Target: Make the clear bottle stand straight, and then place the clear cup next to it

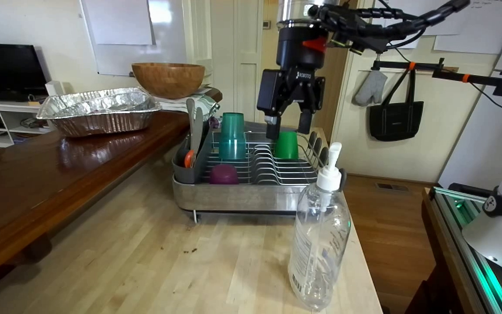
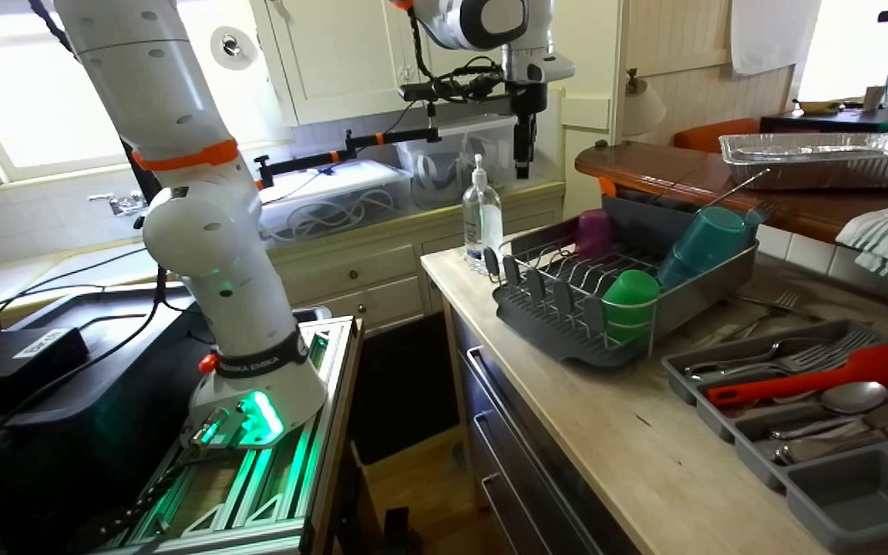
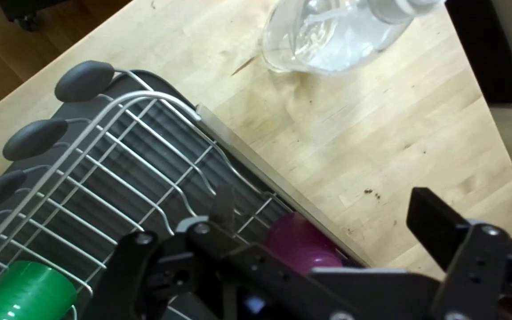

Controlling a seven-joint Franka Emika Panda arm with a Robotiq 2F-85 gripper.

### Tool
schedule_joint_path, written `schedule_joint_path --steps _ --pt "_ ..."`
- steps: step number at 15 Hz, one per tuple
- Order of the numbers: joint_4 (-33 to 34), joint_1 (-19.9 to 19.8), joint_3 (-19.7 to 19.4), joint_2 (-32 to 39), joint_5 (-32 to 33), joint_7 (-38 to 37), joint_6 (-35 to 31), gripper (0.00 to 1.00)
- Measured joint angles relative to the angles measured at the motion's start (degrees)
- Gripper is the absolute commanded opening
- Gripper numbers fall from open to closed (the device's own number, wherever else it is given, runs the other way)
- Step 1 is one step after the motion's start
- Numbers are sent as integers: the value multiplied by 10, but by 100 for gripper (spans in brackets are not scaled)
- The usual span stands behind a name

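The clear bottle (image 1: 323, 248), with its white nozzle cap, stands upright on the wooden counter in both exterior views (image 2: 482, 223). It also shows at the top of the wrist view (image 3: 327, 40), its cap cut off. The magenta-pink cup (image 1: 224, 174) sits in the dish rack, by the rack wall nearest the bottle; it also shows in the other views (image 2: 594, 233) (image 3: 298, 242). In the wrist view my gripper partly covers it. My gripper (image 1: 289, 126) is open and empty above the rack, its fingers wide apart in the wrist view (image 3: 327, 213).
The dish rack (image 1: 238, 197) also holds a green cup (image 1: 286, 146), teal cups (image 1: 232, 135) and a utensil holder (image 1: 186, 173). A cutlery tray (image 2: 868, 493) lies beside the rack. A raised brown table (image 1: 72, 161) with a foil pan (image 1: 98, 117) runs alongside.
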State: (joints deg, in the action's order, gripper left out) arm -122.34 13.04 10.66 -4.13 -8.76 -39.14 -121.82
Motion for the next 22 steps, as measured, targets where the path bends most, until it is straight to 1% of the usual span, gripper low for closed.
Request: schedule_joint_path --steps 4,9,13,16,19,22 --pt "29 -2 2 56 8 -39 -31 100" --pt "118 -2 -6 154 76 -59 -32 100" --pt "192 6 -15 211 124 -52 0 100" --pt "234 17 -19 241 136 -42 38 100" --pt "260 25 -23 264 135 -37 45 100" --pt "263 27 -25 267 135 -37 45 100"
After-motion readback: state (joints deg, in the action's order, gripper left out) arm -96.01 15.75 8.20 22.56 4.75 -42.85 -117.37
